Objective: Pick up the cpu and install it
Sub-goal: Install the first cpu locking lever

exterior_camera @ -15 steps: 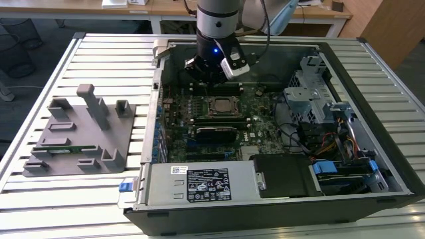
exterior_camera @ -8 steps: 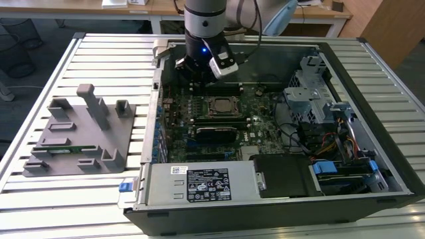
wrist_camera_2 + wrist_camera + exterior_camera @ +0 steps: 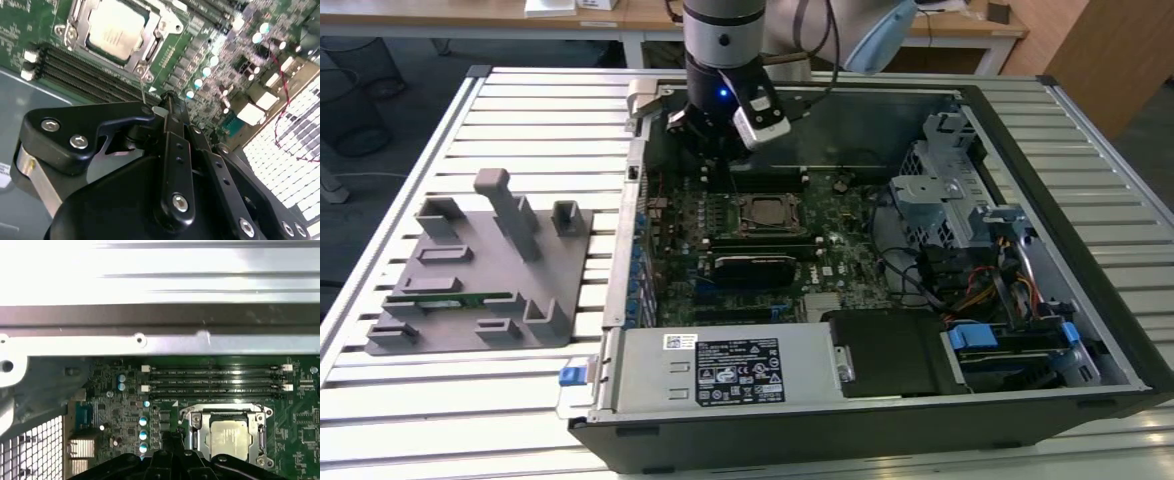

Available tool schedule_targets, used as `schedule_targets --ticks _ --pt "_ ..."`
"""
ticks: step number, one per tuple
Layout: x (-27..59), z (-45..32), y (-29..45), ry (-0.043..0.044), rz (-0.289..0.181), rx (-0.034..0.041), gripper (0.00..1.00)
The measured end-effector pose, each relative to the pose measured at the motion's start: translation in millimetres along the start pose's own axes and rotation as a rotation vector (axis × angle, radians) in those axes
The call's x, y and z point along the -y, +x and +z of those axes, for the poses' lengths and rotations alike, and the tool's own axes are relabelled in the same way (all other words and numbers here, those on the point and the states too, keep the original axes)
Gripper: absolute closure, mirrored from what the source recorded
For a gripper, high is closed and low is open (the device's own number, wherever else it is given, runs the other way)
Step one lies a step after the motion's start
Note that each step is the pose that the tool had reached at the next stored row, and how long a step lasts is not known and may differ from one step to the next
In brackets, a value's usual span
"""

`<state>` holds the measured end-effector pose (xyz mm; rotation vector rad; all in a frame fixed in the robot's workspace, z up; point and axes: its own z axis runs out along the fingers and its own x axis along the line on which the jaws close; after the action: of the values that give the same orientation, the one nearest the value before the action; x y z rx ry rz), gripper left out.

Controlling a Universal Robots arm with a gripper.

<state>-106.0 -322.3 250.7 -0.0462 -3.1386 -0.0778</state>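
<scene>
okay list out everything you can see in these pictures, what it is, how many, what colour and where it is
cpu: one, silver-grey, seated in the motherboard's socket, in both wrist views.
Motherboard: one, green, on the floor of the computer case.
Memory slots: a row, black, empty, beside the socket.
Computer case: one, black and grey, open, on the table.
Power supply: one, grey with a label, at the case's near edge.
Tray: one, grey, with upright blocks, at the exterior view's left.
Memory stick: one, green, lying in the tray.
Table: one, pale slatted metal, under everything.
Gripper: one, black, shut, above the motherboard beside the socket.
</scene>
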Motion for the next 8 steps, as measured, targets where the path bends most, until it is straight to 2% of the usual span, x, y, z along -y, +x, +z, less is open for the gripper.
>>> schedule_targets --ticks 4,8 --pt "-4.0 0.3 6.4 -0.0002 0.000 0.0031 0.89" --pt "-8.6 0.4 6.0 -0.0001 -0.004 0.0031 0.89"
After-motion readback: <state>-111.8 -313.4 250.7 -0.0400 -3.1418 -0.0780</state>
